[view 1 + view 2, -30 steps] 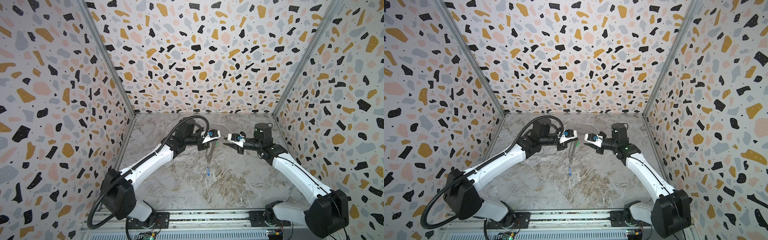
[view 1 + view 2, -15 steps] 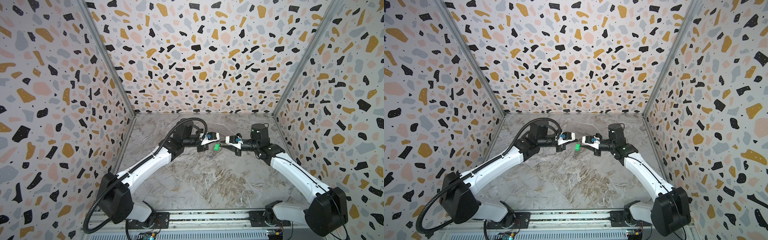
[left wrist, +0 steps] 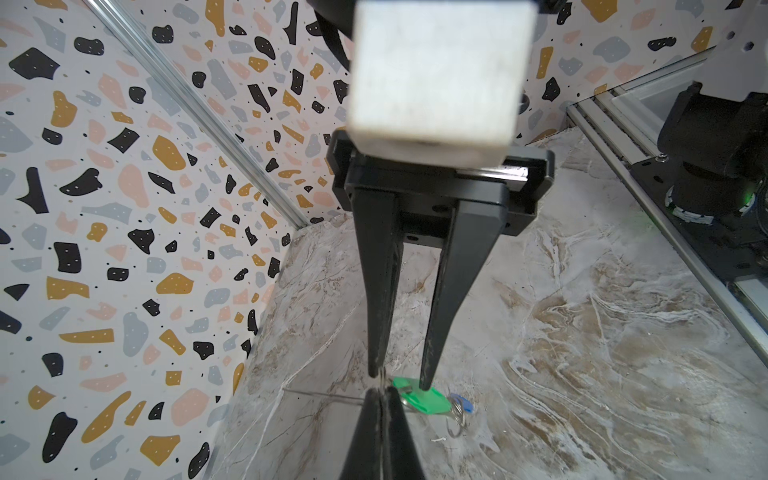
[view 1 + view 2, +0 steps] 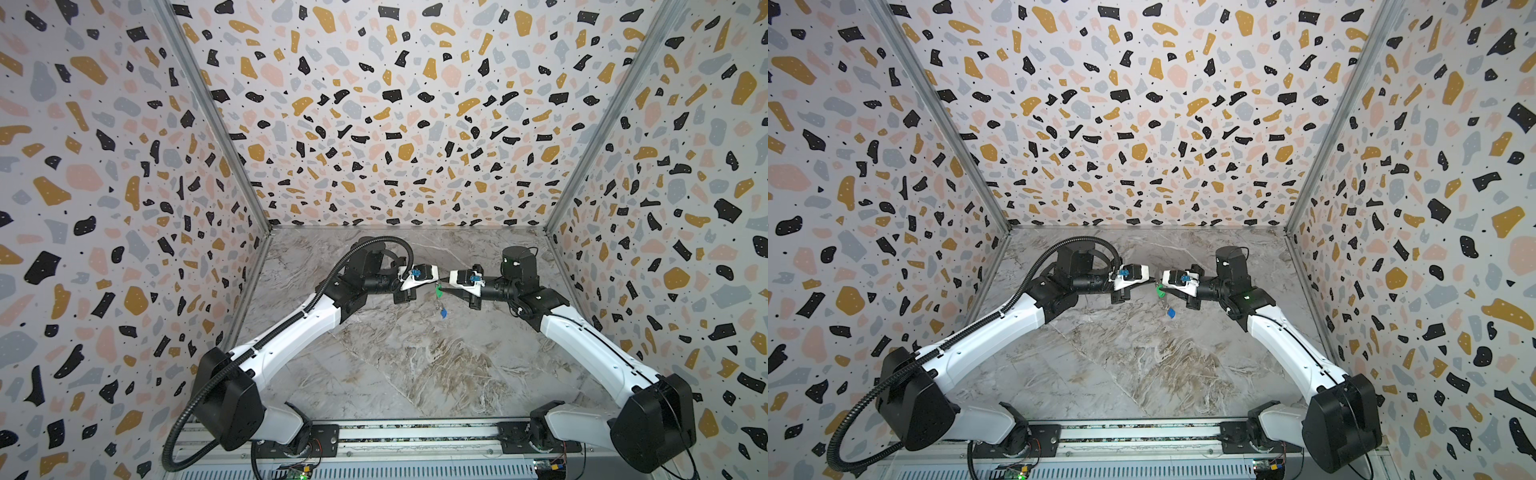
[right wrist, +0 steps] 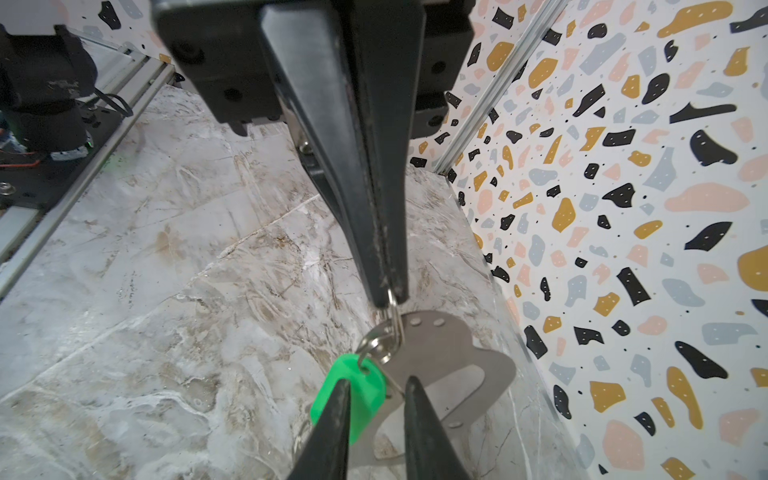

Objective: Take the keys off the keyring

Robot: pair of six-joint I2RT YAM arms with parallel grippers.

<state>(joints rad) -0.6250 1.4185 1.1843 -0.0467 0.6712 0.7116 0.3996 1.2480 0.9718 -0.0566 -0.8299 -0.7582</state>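
Left side first: the left gripper [image 3: 380, 392] reaches in toward the far middle, jaws pressed fully together. The right wrist view shows them clamped on the keyring [image 5: 457, 357] by a small metal ring [image 5: 395, 324] at its edge. The grey plate hangs from that ring, up off the marble table [image 4: 395, 365], right between the 2 grippers. A 2nd ring [image 5: 374, 347] links on and carries the green key [image 5: 365, 386], just below the left tips. Lower and nearer, the blue key [image 4: 443, 312] dangles on its own loop; whether it brushes the table, can't tell. Over on the right, the right gripper [image 5: 378, 380] points back at its partner with jaws a little apart, straddling the green key. 1 finger is against it and the other stands clear, so there's no clamp.
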